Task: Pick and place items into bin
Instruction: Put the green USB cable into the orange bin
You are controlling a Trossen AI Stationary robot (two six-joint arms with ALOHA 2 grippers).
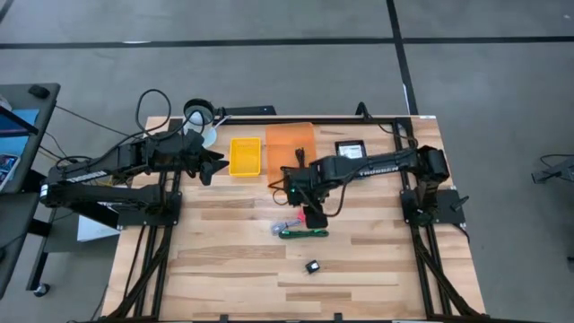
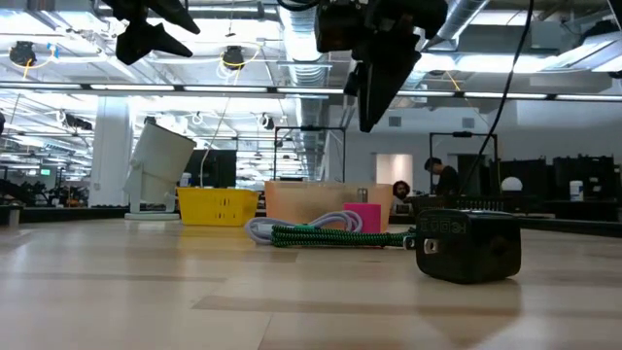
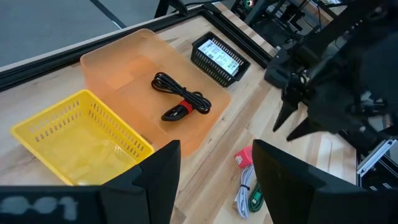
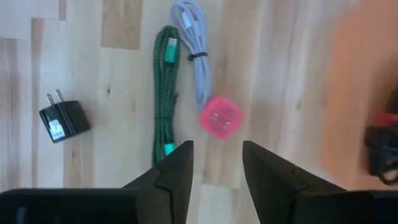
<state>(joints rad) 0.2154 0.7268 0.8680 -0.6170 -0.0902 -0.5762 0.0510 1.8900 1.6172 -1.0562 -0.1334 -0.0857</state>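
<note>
Items waiting below the right claw, one cable already binned

Items left on the surface are lying just under the right claw [image 4: 216,165]: a pink cube [image 4: 220,117], a green braided cable [image 4: 163,93] and a pale grey cable [image 4: 194,46] touching side by side, with a black plug adapter [image 4: 64,120] well apart. The right claw is hovering above them with fingers apart and nothing between them. The orange bin [image 3: 134,81] is holding a black cable [image 3: 181,102]; the yellow basket [image 3: 78,140] is sitting beside it. To pick well, I'd judge the claw should be centring over the pink cube, straddling its flat sides, keeping clear of the cables. The left claw [image 3: 214,171] is waiting near the bins, fingers apart
</note>
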